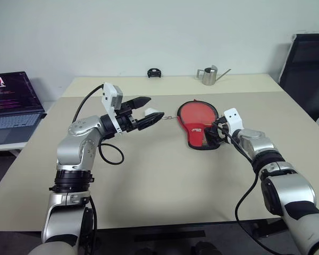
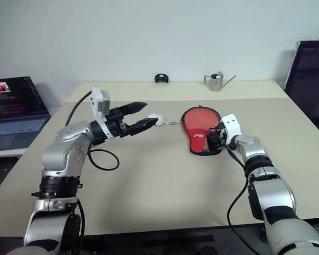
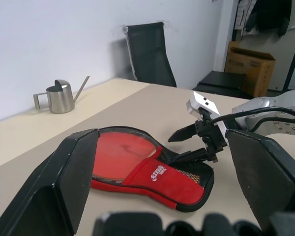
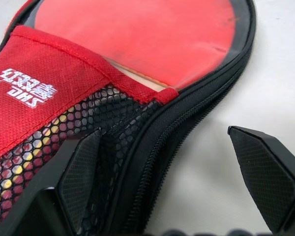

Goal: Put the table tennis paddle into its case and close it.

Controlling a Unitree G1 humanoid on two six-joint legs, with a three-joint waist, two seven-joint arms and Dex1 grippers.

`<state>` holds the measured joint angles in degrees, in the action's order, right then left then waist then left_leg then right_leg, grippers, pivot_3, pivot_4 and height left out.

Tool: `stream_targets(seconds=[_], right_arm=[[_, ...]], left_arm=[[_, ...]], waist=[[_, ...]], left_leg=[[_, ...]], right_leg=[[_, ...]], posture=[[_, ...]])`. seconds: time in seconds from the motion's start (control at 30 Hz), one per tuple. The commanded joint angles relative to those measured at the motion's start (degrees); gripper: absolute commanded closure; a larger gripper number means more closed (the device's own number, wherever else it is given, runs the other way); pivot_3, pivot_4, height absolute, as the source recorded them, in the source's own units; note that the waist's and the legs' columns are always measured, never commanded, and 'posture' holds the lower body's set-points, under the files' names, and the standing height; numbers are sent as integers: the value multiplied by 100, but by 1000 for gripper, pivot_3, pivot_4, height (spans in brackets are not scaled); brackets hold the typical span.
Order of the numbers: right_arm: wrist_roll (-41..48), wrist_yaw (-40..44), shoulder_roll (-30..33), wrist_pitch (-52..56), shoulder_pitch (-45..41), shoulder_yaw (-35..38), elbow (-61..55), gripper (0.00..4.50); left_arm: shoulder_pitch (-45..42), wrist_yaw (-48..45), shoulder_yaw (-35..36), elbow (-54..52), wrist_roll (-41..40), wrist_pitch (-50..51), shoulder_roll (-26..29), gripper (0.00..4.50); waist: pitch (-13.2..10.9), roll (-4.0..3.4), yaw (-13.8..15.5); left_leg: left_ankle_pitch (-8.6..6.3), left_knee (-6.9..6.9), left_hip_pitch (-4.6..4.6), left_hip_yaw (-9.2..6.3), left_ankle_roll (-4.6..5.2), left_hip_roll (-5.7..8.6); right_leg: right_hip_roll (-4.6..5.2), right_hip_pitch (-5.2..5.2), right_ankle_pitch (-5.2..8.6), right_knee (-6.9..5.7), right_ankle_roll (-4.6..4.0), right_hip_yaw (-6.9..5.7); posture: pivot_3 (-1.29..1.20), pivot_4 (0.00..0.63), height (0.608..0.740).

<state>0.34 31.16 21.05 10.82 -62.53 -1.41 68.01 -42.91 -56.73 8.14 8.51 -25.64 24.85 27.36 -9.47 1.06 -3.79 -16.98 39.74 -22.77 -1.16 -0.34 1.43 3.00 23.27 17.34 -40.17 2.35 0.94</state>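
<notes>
Securing the case edge before zipping

Paddle lies inside the open case, mid-table. Right gripper, jaws spread and empty, straddles the zipper rim; close squarely on the rim. Left gripper hovers open near the white pull.

Bright, even room light; soft shadows – left end effector's base blurred, close up
</notes>
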Motion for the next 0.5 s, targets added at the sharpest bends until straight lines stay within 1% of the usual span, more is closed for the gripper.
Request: stream_targets(seconds=[0.03, 0.1, 0.2, 0.27, 0.3, 0.33, 0.43, 0.47, 0.5], right_arm=[[-87, 180, -179, 32, -190, -11, 234, 22], [-80, 186, -235, 89, -249, 41, 340, 22], [-37, 121, -301, 173, -301, 132, 442, 619], [-58, 53, -334, 175, -311, 152, 477, 1262], [-61, 5, -352, 190, -313, 173, 493, 1692], [-55, -52, -373, 215, -309, 205, 510, 1962], [-70, -119, -401, 238, -296, 258, 532, 2956], [-75, -123, -404, 242, -294, 270, 531, 3351], [-60, -140, -405, 260, -291, 298, 531, 3625]], left_arm=[[-123, 63, 63, -167, -98, -76, 94, 0], [-107, 76, 66, -189, -97, -82, 108, 0], [-85, 107, 70, -214, -97, -90, 135, 0], [-68, 130, 76, -234, -103, -93, 159, 0], [-59, 141, 84, -247, -107, -91, 172, 0], [-47, 159, 96, -260, -105, -93, 185, 0], [-30, 182, 114, -274, -113, -97, 215, 0], [-37, 181, 116, -264, -120, -97, 228, 0], [-48, 182, 115, -251, -123, -104, 239, 0]], waist=[[0, 0, -12], [0, 0, -36], [0, 0, -79], [1, 0, -96], [1, 0, -99], [1, 0, -101], [1, 0, -100], [1, 0, -100], [1, 0, -99]], left_leg=[[0, 0, 0, 0, 0, 0], [0, 0, 0, 0, 0, 0], [0, 0, 0, -1, 0, 0], [0, 0, 0, -1, 0, 0], [0, 0, 0, -1, 0, 0], [0, 0, 0, -1, 0, 0], [0, 2, 1, -2, 0, 0], [0, 3, 2, -3, 0, 0], [0, 6, 1, -4, 0, 0]], right_leg=[[0, 0, 0, 0, 0, 0], [0, 0, 0, 0, 0, 0], [0, 0, 0, 0, 0, 0], [0, 0, 0, -1, 0, 0], [0, 0, 0, -1, 0, 0], [0, 0, 0, -2, 0, 0], [1, -1, 0, -5, 0, -1], [1, -1, 0, -6, 0, -1], [1, -2, 0, -7, 0, -1]], posture=[[0, 150, 740], [0, 150, 740], [0, 150, 740], [0, 150, 740], [0, 150, 740], [0, 150, 740], [0, 150, 740], [0, 150, 740], [0, 150, 740]])
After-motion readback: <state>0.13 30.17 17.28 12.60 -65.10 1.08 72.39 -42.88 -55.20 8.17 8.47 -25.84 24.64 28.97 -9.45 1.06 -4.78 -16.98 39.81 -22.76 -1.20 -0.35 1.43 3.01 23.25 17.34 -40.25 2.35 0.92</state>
